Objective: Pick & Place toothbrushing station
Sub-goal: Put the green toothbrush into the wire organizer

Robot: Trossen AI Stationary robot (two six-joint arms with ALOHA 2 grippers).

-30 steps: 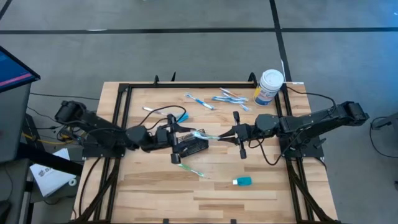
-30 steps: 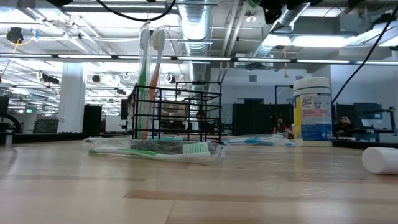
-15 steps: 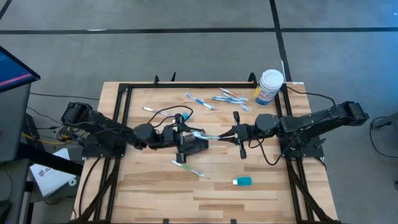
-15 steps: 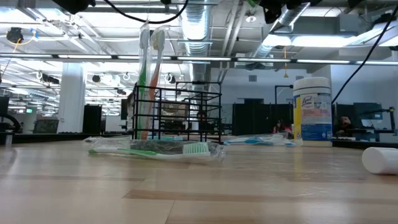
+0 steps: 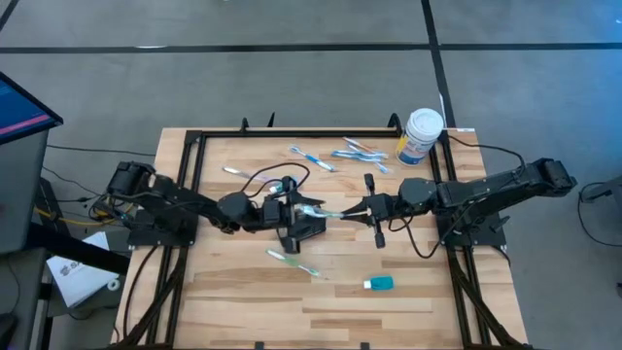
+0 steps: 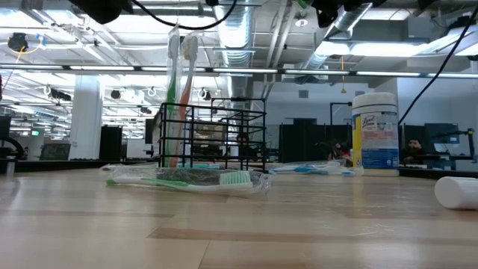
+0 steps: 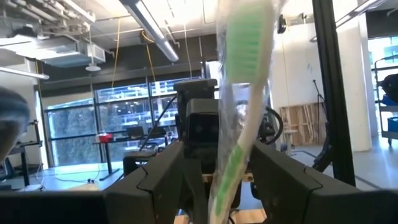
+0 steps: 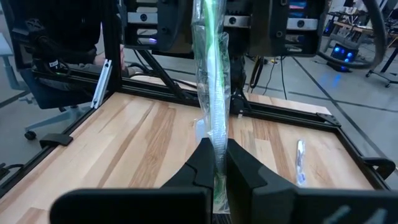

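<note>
Pale wooden planks with a dark metal frame make the table [image 5: 243,311], the largest thing here. On it, near the middle, stands the toothbrushing station [image 6: 213,134], a small black wire-mesh rectangular holder with open compartments; in the low view two toothbrushes, one green and one orange, stand upright in its left side.

The left gripper [image 5: 292,210] is directly over this holder in the high view. In its wrist view its dark fingers [image 7: 155,180] stand apart on both sides of a green-bristled toothbrush in clear plastic wrap [image 7: 239,93]; I cannot tell if they press it. The right gripper [image 5: 356,211] is just beside the holder, on its right, and its jaws are clenched on the other end of the same wrapped toothbrush, as the right wrist view shows.

At the far right corner stands a white round canister with a yellow-blue label [image 5: 421,134]. Near it lie several blue-and-white toothbrushes [image 5: 355,152]. In front of the holder a wrapped green toothbrush [image 6: 187,179] lies flat, and farther right a small white and teal tube [image 5: 379,283].
</note>
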